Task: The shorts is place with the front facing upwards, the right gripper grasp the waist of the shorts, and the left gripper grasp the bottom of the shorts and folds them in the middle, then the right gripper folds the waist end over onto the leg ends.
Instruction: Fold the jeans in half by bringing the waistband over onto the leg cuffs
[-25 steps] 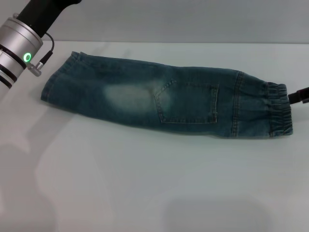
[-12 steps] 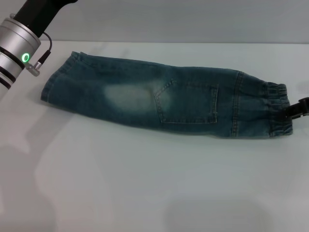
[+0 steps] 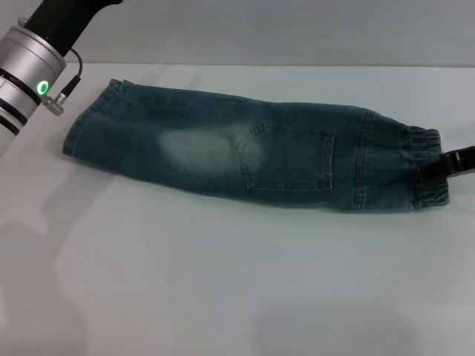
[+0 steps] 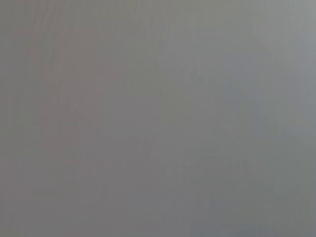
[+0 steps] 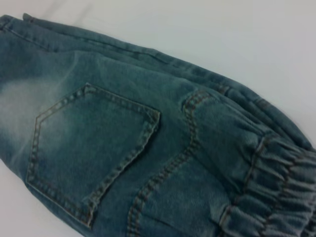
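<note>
Denim shorts (image 3: 252, 152) folded lengthwise on table (image 3: 223, 282), right gripper (image 3: 438, 166) touching waistband, jaws' state unclear

No readable text, label, brand or number in any view; shorts (image 3: 252, 152) show plain denim with stitched pocket, no tag or logo visible; only sign: small green glowing ring (image 3: 43, 87) on silver cuff of left arm (image 3: 26, 67), no characters on it; left wrist view blank grey
</note>
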### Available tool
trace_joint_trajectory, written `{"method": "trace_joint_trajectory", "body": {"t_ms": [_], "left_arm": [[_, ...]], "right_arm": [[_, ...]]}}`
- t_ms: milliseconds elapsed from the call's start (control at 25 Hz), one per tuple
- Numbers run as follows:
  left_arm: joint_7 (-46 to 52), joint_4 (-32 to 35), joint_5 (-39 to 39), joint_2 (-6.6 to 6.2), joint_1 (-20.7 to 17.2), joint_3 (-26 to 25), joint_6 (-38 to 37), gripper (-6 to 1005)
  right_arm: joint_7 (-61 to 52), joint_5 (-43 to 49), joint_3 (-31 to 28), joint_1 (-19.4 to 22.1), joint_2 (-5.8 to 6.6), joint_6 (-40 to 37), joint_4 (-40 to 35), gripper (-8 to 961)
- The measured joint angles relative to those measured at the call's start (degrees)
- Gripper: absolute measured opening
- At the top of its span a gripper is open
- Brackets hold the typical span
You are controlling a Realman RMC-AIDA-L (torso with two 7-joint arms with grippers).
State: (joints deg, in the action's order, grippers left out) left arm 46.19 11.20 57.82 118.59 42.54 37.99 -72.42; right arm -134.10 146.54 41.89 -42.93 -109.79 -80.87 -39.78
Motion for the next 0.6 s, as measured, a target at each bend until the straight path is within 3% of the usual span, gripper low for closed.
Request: {"method": "trace_joint_trajectory", "body": {"t_ms": [240,440,600], "left_arm": [[-0.3,-0.7,0.0,0.03,0.0,0.0,0.0,784],[-0.3,-0.8,0.0,0.05,-0.1,0.0,0.0,784],[-1.0,-0.8,0.1,0.05,0.0,0.1,0.3,784]], "right_arm": [[2.2,-0.3,0.0,0.0,-1.42,1.8,-0.7,458],[3.4,-0.4,0.0,0.0,-1.93,2.6,-0.5,223],[3.7,-0.4,0.0,0.0,-2.0,2.6,-0.5,117]]}}
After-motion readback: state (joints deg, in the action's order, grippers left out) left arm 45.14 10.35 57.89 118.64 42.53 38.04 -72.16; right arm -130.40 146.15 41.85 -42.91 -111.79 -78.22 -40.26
